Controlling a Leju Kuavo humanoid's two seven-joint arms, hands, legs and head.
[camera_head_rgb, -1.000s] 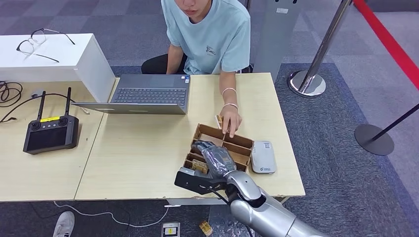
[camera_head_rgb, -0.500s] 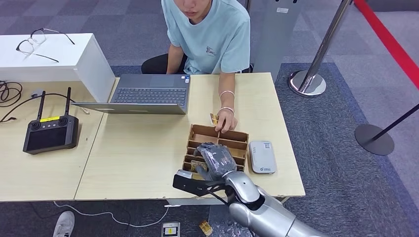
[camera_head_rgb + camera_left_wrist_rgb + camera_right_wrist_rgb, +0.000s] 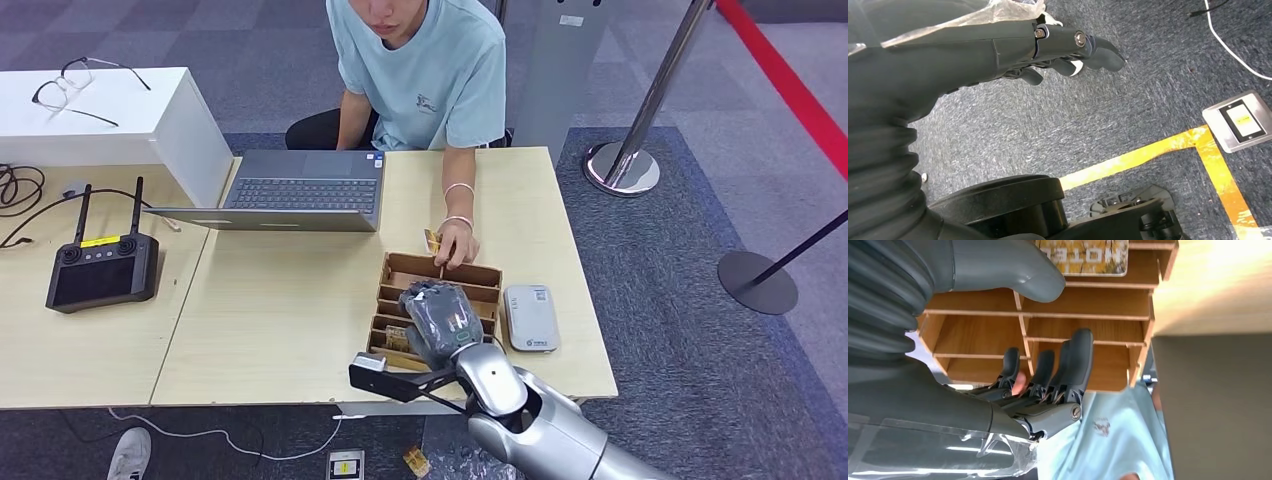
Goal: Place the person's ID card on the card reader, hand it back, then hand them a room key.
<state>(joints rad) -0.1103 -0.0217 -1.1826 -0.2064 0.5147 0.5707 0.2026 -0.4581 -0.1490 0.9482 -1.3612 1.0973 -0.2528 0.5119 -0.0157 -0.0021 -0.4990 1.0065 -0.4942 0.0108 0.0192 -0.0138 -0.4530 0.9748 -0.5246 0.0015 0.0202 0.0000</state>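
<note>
A wooden compartment box sits on the table's right part, with a white card reader just to its right. My right hand hovers over the box, fingers apart and holding nothing. In the right wrist view its thumb and fingers spread above the box, and a hotel key card lies in a compartment near the thumb. The key card lies at the box's near left. The person's hand rests at the far rim, pinching a small yellowish card. My left hand hangs over the floor, holding nothing.
An open laptop stands at the table's far side. A black remote controller lies on the left table. Glasses rest on a white box. The person sits across the table. Stanchion bases stand on the right.
The person straightened the tilted box and drew their hand back to its far rim with a card. My right hand rose a little over the box.
</note>
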